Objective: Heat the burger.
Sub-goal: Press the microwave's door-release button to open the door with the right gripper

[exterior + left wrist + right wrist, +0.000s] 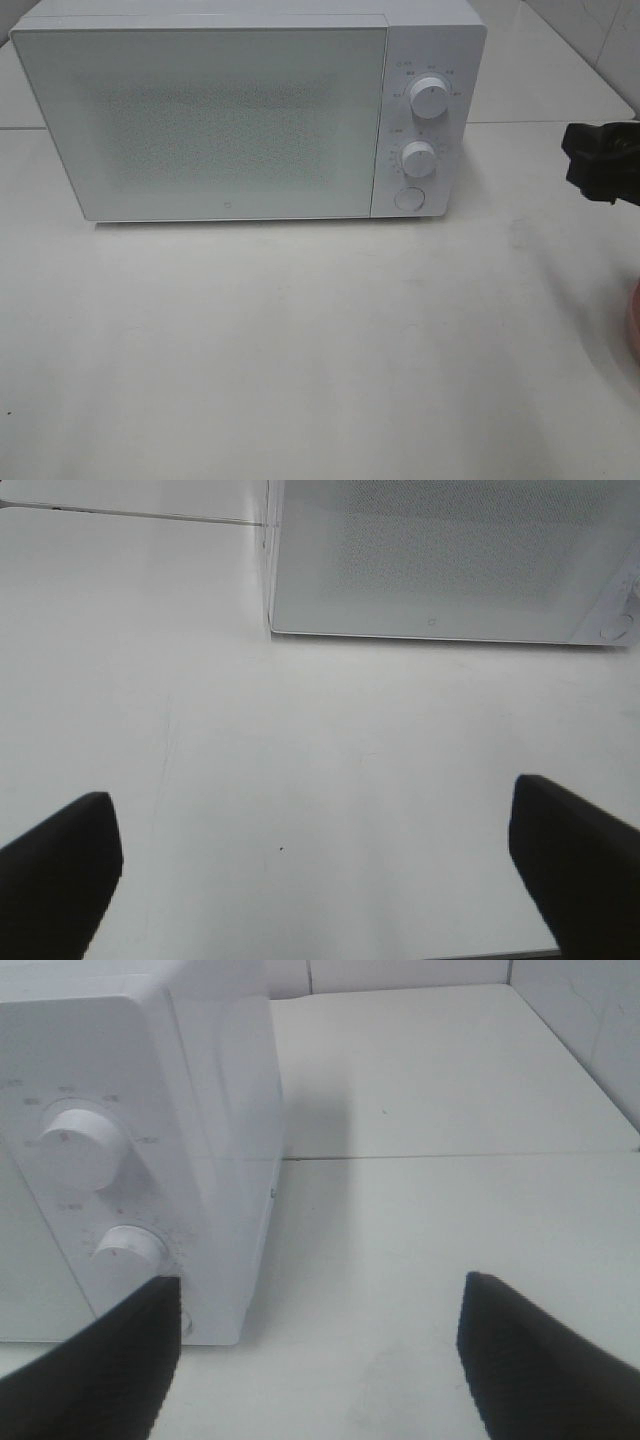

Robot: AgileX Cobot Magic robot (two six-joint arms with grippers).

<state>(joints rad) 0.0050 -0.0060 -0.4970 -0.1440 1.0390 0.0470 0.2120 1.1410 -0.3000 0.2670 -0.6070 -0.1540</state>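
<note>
Burger shows in none of the views, so neither its look nor its place can be told. Only a pink sliver (633,322) cuts the right edge of the high view, low over the bench (300,350). The white microwave (250,110) stands at the back, door shut. The left hand (315,880) hovers above the bench before the door, fingers spread wide, holding nothing. The right hand (320,1370), likewise wide and empty, hangs near the microwave's knobs (75,1145).

No text can be read. Marks printed round the microwave (215,1090) knobs (75,1147), near the right claw (320,1288), are too small.
</note>
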